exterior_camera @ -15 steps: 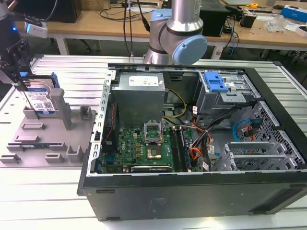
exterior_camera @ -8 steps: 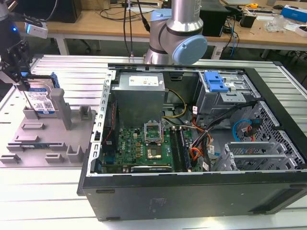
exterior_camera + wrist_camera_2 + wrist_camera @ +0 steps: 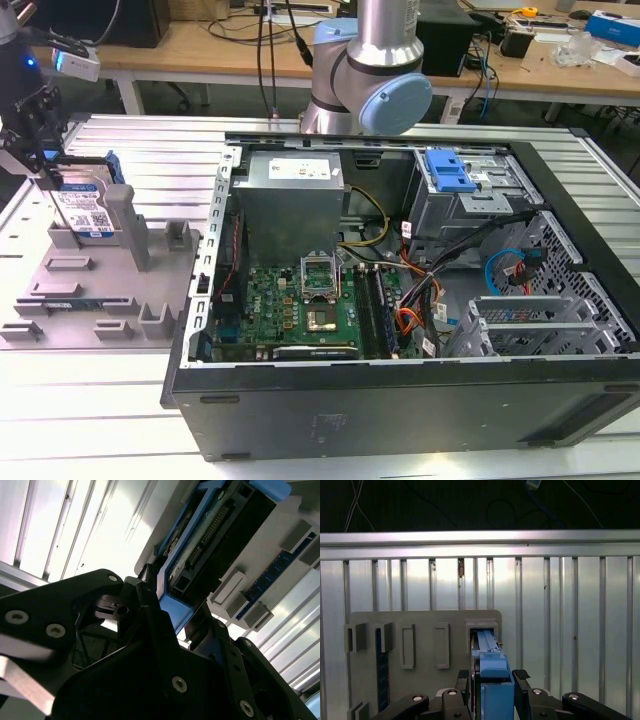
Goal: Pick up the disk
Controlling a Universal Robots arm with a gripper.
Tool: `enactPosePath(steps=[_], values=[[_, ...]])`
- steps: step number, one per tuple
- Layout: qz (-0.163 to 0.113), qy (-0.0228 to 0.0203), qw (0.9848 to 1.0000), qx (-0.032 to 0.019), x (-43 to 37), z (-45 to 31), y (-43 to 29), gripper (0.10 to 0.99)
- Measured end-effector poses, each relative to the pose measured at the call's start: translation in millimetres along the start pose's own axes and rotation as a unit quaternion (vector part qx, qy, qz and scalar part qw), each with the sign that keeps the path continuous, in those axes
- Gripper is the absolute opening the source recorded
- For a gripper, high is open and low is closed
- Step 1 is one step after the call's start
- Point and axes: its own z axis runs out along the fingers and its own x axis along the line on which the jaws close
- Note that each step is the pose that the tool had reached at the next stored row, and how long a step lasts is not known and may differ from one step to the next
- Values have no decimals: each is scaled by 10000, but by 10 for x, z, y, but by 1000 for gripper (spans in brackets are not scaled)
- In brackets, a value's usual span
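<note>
The disk (image 3: 88,212) stands on edge in a slot of the grey holder (image 3: 100,290) at the exterior view's left, well apart from the open computer case (image 3: 400,400). In the first wrist view the gripper (image 3: 492,676) straddles the disk's free edge. Its fingers (image 3: 520,677) are drawn in against the two flat faces with no clear gap, so it appears to have hold of the disk, which sits down in the slot.

The grip looks to be on a narrow strip near that edge, and metal faces and plastic rails probably give little to bite on. If the squeeze is light, the disk may slip on the way up. If the lift is not straight along the slot, the lower edge may bind against the holder's walls, tilting the disk between the fingers or dragging the holder across the table (image 3: 570,630).

The holder hides how deep the disk sits. In the second wrist view the gripper's black body covers where the fingers meet the disk, and in the exterior view that spot is too small to judge
</note>
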Motion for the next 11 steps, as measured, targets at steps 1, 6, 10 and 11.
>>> enactPosePath(steps=[1, 6, 10, 11], values=[[0, 0, 10000, 0, 0, 1, 0, 467], [0, 0, 10000, 0, 2, 7, 0, 467], [0, 0, 10000, 0, 2, 9, 0, 388], [0, 0, 10000, 0, 2, 9, 0, 369]])
